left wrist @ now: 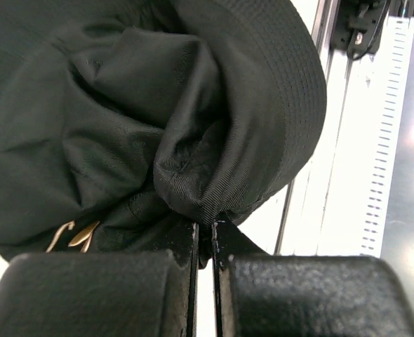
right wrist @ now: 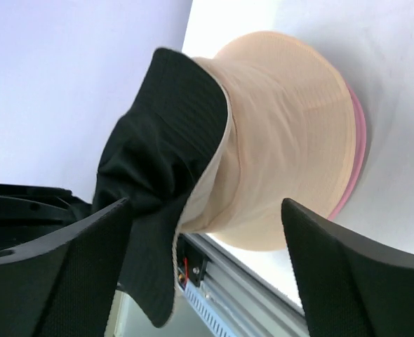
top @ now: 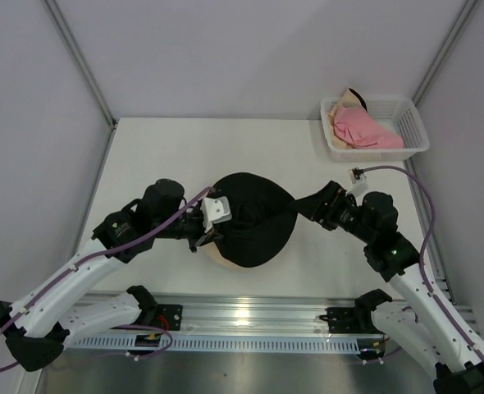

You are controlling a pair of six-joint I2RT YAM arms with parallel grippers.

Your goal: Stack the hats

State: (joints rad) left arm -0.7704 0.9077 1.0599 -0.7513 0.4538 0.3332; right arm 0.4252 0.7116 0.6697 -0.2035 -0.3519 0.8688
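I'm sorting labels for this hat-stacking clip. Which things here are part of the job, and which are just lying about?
Part of the job: black hat, peach hat beneath it, pink hat, cream hat, left hand pinching the black brim.
Just lying about: white basket holding those two, metal rail.

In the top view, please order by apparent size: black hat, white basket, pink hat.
1. Black hat and white basket: about alike, so unranked.
2. Pink hat: clearly smallest, lying inside the basket.
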